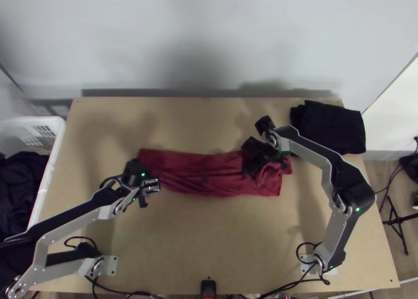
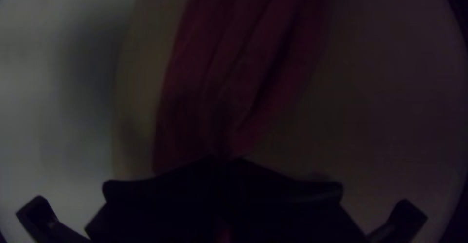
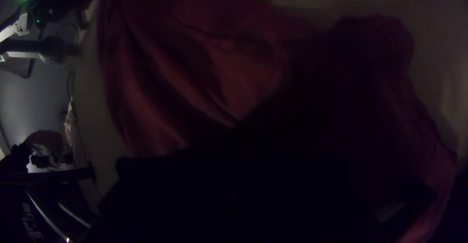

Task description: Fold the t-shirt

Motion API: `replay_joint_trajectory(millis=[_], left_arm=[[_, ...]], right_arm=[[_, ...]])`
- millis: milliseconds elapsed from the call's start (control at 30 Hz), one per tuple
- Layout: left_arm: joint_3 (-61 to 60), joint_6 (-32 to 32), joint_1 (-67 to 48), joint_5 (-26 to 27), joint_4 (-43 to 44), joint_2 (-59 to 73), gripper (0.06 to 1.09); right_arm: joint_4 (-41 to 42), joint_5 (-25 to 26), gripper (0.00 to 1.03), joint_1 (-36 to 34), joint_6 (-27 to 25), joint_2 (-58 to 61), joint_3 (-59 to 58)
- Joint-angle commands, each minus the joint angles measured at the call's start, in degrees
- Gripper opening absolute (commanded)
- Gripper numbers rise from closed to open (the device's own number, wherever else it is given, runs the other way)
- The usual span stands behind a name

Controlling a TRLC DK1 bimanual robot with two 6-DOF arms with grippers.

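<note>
Top view: the red fabric t-shirt (image 1: 219, 173) lies as a long, narrow strip across the light wooden table (image 1: 198, 236), between the two arms, its end on the right arm's side rumpled into loose folds. Thin, soft cloth like this should weigh little and give no trouble of slipping or breaking; the trouble will be limpness, since it will sag and crease wherever it is not held. The left black gripper (image 2: 223, 160) is closed on the strip's end nearest it; the right black gripper (image 1: 254, 165) is at the rumpled end, and it is closed too. Best to take hold near the end corners, catching all layers together, so they don't slide apart. The left wrist view brings out creases running together into the pinch, a detail the top view leaves vague. The right wrist view reveals deep, overlapping folds, while the top view gives the strip's full length and how straight it lies.
</note>
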Motion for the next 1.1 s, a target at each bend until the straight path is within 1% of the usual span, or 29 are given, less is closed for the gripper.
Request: replay_joint_trajectory(millis=[0, 133, 267, 333, 433, 500, 600, 700, 800, 900, 967, 1067], left_arm=[[4.6, 1.6, 0.9, 0.9, -4.0, -4.4, 0.1], [10.0, 2.2, -2.8, 0.9, -8.5, -6.2, 0.1], [14.7, 2.8, -8.6, 0.4, -10.8, -6.6, 0.1], [16.2, 2.8, -11.5, 0.2, -11.1, -6.1, 0.1], [17.4, 4.9, -14.4, 0.2, -10.9, -4.9, 0.1], [18.6, 6.8, -15.1, 0.3, -10.7, -3.6, 0.1], [20.5, 10.0, -15.1, 1.6, -9.3, -1.5, 0.1], [23.3, 12.4, -15.0, 3.2, -8.7, 1.4, 0.1], [25.2, 15.0, -15.1, 4.2, -6.8, 4.0, 0.1], [28.2, 16.3, -16.5, 4.4, -5.4, 7.3, 0.1], [30.8, 16.4, -18.4, 4.5, -5.3, 9.6, 0.1], [35.6, 17.0, -20.2, 5.5, -4.8, 14.5, 0.1]], right_arm=[[0.6, 0.1, 0.03, -0.8, 0.0, 3.4, 1.4], [0.6, 0.1, 0.03, -0.7, 0.1, 4.4, 2.5], [0.6, 0.1, 0.03, -0.4, 0.5, 4.8, 3.2], [0.6, 0.0, 0.03, -0.3, 0.8, 4.8, 3.1], [0.3, -0.6, 0.03, -0.4, 1.5, 4.5, 3.1], [-0.3, -2.4, 0.03, -0.9, 2.3, 3.2, 3.2], [-2.1, -4.6, 0.03, -1.4, 3.6, -1.7, 3.7], [-2.7, -4.8, 0.03, -1.8, 6.1, -8.1, 4.3], [-4.4, -5.1, 0.03, -2.7, 6.6, -13.1, 5.0], [-6.7, -6.1, 0.03, -5.7, 6.6, -18.1, 5.4], [-7.3, -7.4, 0.03, -8.7, 6.7, -21.4, 4.9], [-7.6, -7.7, 0.03, -12.7, 6.7, -24.6, 2.9]])
